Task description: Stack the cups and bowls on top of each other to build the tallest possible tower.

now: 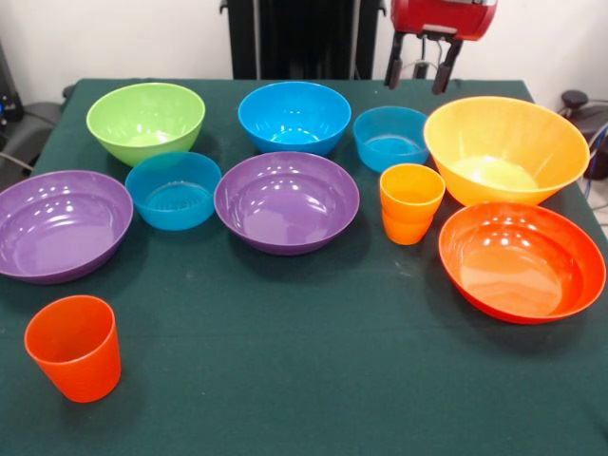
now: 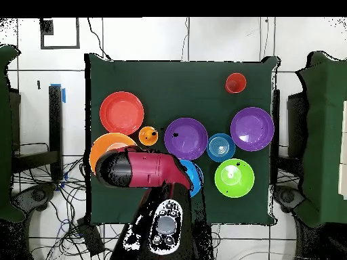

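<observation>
My gripper (image 1: 416,84) hangs open and empty at the back of the table, above the gap between a small translucent blue bowl (image 1: 389,136) and the large yellow-orange bowl (image 1: 503,150). The other bowls stand apart on the cloth: lime green (image 1: 145,121), medium blue (image 1: 294,116), two purple (image 1: 286,200) (image 1: 59,223), a second small blue (image 1: 174,189) and wide red-orange (image 1: 521,259). Two stacked yellow-orange cups stand upright beside the red-orange bowl. The red-orange cup (image 1: 74,347) stands alone at the front left. Nothing else is stacked. In the overhead view the arm (image 2: 139,169) covers part of the yellow-orange bowl (image 2: 101,149).
A dark green cloth (image 1: 304,389) covers the table. Chairs and cables surround the table in the overhead view.
</observation>
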`<move>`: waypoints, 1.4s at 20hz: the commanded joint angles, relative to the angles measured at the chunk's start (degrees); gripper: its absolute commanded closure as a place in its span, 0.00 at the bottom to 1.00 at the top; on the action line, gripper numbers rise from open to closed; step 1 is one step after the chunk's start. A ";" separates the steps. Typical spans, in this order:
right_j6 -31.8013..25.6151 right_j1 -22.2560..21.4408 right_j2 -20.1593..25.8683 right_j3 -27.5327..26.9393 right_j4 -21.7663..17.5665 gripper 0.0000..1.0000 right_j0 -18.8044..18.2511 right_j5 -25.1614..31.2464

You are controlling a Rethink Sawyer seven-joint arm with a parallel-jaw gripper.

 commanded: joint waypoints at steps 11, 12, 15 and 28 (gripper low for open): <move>0.50 1.42 6.45 -1.37 -2.65 0.00 -3.37 2.82; 0.02 1.23 6.62 -0.88 -2.92 0.00 -4.05 2.36; -1.81 0.56 7.64 0.68 -3.77 0.00 -6.53 1.11; -3.17 -1.27 10.77 3.52 -8.31 0.00 -12.53 -0.37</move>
